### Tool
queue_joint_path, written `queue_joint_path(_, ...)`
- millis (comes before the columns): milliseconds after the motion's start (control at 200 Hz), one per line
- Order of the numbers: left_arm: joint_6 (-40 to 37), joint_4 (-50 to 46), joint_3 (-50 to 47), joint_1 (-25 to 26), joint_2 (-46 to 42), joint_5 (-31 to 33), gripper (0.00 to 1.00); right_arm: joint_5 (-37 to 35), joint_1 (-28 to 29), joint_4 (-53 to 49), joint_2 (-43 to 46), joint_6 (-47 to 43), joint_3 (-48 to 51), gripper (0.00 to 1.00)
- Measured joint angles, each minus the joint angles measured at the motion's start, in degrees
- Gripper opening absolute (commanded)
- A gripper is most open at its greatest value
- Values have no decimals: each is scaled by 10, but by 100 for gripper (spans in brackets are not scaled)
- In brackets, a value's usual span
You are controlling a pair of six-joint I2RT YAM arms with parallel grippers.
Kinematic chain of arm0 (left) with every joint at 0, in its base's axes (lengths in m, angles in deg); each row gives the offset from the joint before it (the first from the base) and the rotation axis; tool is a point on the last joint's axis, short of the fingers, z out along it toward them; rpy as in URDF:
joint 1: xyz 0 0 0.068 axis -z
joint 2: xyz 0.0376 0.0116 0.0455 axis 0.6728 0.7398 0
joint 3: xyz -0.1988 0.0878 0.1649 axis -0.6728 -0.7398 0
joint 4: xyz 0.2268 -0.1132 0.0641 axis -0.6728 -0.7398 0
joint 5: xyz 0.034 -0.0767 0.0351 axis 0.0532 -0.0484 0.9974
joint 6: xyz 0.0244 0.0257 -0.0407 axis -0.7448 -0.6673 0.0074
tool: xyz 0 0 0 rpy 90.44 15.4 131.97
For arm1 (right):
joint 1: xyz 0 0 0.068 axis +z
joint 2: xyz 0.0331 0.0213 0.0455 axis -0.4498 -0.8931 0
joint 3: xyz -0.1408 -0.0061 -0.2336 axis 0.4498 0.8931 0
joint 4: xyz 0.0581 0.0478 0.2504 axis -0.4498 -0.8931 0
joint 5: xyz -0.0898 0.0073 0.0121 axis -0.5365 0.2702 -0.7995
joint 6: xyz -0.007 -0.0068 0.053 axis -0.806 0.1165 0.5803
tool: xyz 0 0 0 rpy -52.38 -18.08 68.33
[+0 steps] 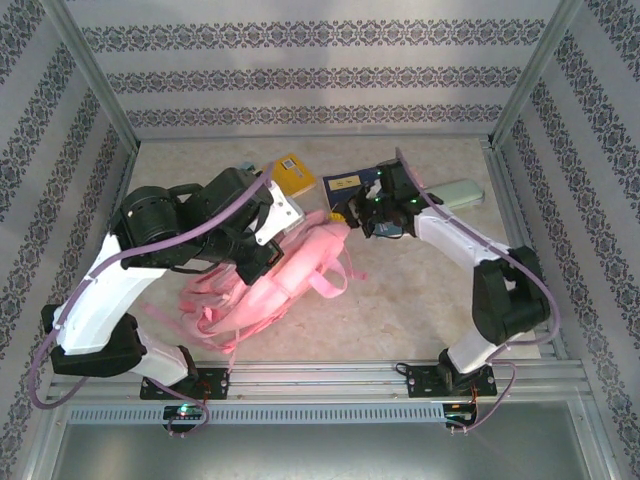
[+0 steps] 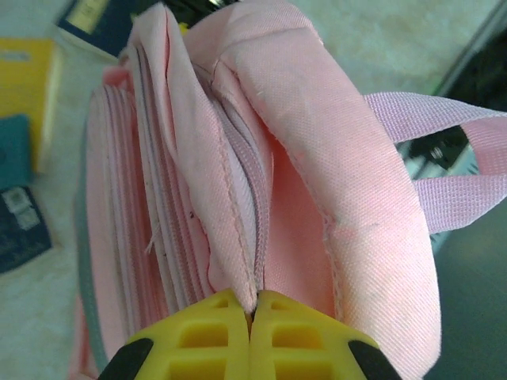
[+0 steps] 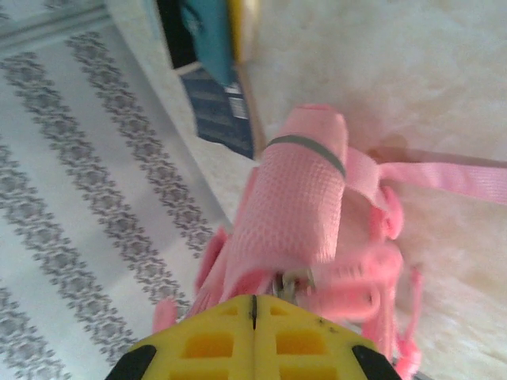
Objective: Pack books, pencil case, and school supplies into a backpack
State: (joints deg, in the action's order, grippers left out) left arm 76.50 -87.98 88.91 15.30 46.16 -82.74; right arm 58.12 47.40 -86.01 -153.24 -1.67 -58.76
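Observation:
The pink backpack (image 1: pixel 295 270) is held up over mid-table with its straps spread to the left. My left gripper (image 2: pixel 253 305) is shut on the fabric lip beside the backpack's (image 2: pixel 317 119) open zip. My right gripper (image 3: pixel 253 299) is shut at the backpack's (image 3: pixel 297 190) top end, with a metal zip pull (image 3: pixel 290 280) right at its tips. From above, the left gripper (image 1: pixel 264 246) and right gripper (image 1: pixel 368 222) flank that end. Behind lie a yellow-orange book (image 1: pixel 293 175) and a navy book (image 1: pixel 345 184). The mint pencil case (image 1: pixel 455 193) lies at the back right.
In the left wrist view, a yellow book (image 2: pixel 24 79), a teal book (image 2: pixel 12 150) and a dark blue patterned book (image 2: pixel 20 229) lie left of the backpack. Patterned walls enclose the table on three sides. A metal rail (image 1: pixel 320 378) runs along the near edge.

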Motion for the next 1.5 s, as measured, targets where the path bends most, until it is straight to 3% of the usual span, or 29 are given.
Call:
queue_joint_path(115, -22, 0, 89, 0, 24, 72, 0, 0, -17, -3, 38, 10, -26, 0)
queue_joint_path(230, -60, 0, 158, 1, 38, 133, 0, -9, -23, -39, 51, 5, -115, 0)
queue_joint_path(395, -146, 14, 174, 1, 43, 180, 0, -32, -37, -96, 75, -16, -239, 0)
queue_joint_path(520, -241, 80, 156, -3, 69, 203, 0, -75, -63, -167, 88, -62, -311, 0)
queue_joint_path(580, -284, 125, 130, -13, 82, 202, 0, -98, -75, -202, 93, -85, -331, 23)
queue_joint_path(615, -305, 154, 112, -24, 91, 196, 0, -115, -81, -227, 95, -102, -339, 30)
queue_joint_path(704, -337, 219, 79, -76, 118, 158, 0, -167, -95, -292, 98, -146, -353, 40)
queue_joint_path(839, -381, 321, 50, -142, 136, 95, 0, -232, -104, -359, 103, -197, -350, 45)
queue_joint_path(1084, -438, 372, 9, -157, 145, -80, 0, -282, -108, -407, 124, -257, -319, 50)
queue_joint_path(1184, -436, 434, -125, -161, 80, -152, 0, -325, -108, -440, 144, -276, -319, 51)
queue_joint_path(1334, -410, 494, -359, -160, -88, -245, 0, -376, -108, -471, 195, -281, -302, 51)
queue_joint_path(1409, -391, 490, -438, -160, -162, -274, 0, -380, -103, -472, 226, -288, -273, 51)
queue_joint_path(1499, -361, 487, -508, -160, -229, -305, 0, -359, -95, -460, 254, -294, -217, 59)
